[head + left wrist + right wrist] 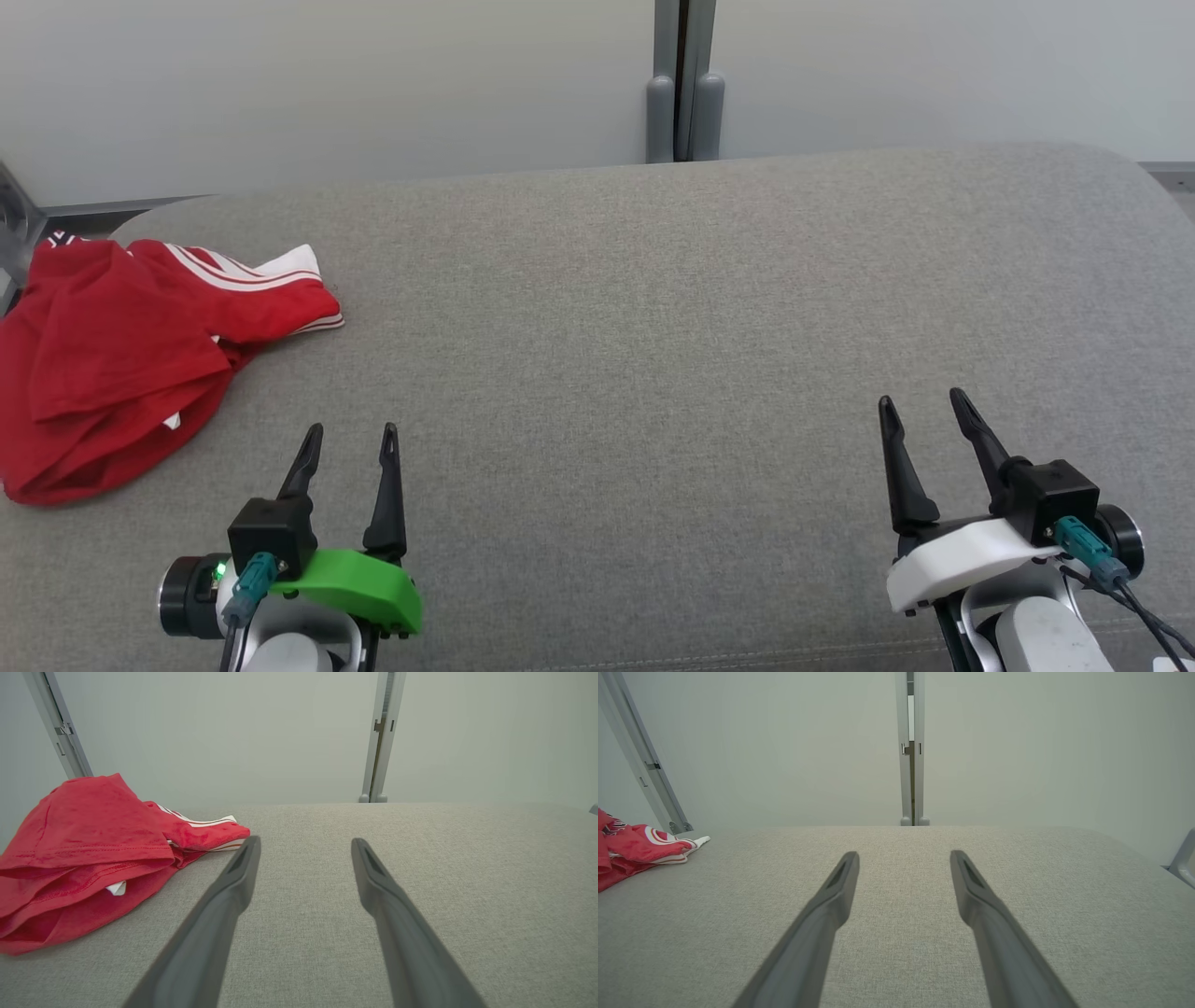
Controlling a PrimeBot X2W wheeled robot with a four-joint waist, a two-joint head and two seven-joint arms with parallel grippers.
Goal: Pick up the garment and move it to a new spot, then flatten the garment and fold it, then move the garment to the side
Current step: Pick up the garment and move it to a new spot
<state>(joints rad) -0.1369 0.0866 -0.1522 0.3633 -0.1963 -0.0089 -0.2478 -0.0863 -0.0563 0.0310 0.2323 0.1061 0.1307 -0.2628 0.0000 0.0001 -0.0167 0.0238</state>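
Note:
The garment [121,359] is a red shirt with white stripes, lying crumpled at the far left of the grey upholstered surface [653,327]. In the left wrist view the garment [88,854] sits just left of my fingers, and in the right wrist view the garment [630,851] lies at the left edge. My left gripper [353,431] is open at the lower left, a short way right of the shirt and apart from it, holding nothing. My right gripper [922,399] is open at the lower right, far from the shirt, also holding nothing. Left gripper [303,842] and right gripper [903,855] fingers hover low over bare fabric.
A pale wall with a grey vertical post [683,84] stands behind the surface. A slanted metal rail [56,723] rises at the back left beside the shirt. The surface rounds off at its far right corner [1134,173].

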